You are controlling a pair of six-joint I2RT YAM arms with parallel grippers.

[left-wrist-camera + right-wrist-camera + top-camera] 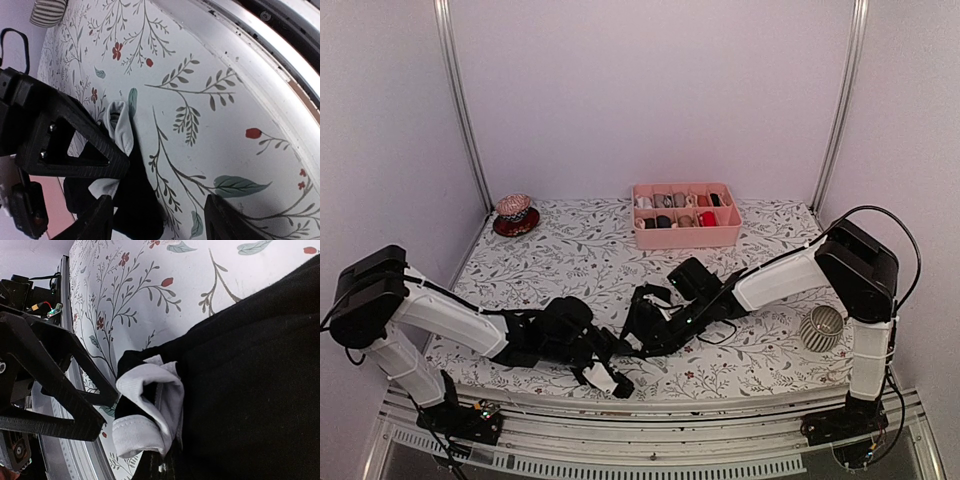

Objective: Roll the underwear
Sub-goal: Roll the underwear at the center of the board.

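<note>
The right gripper (116, 399) is clamped on the underwear (250, 380). Its black triangular fingers (70, 360) meet at a bunched fold where the pale waistband (150, 405) curls over the black cloth. The rest of the garment spreads away from the tips as a dark sheet on the table. The left gripper (159, 212) stands just beside that fold with its jaws well apart and grips nothing; some of the black cloth and pale waistband shows between its two fingers (102, 217). The finger nearer the garment lies at the edge of the black cloth, though whether it touches cannot be told. Seen from above, the two grippers sit low over the near middle of the table with their tips almost together, the left arm reaching in from the left and the right arm from the right. The metal rail (720, 402) along the front edge runs close by the left gripper, so room is tight on that side. Toward the back, bare tablecloth runs as far as the pink tray (686, 238) by the rear wall, well apart from the garment. A grey ribbed cup (821, 327) stands to the right, near the right arm but apart from the cloth. A red dish (515, 225) with a round thing on it sits in the far left corner.
</note>
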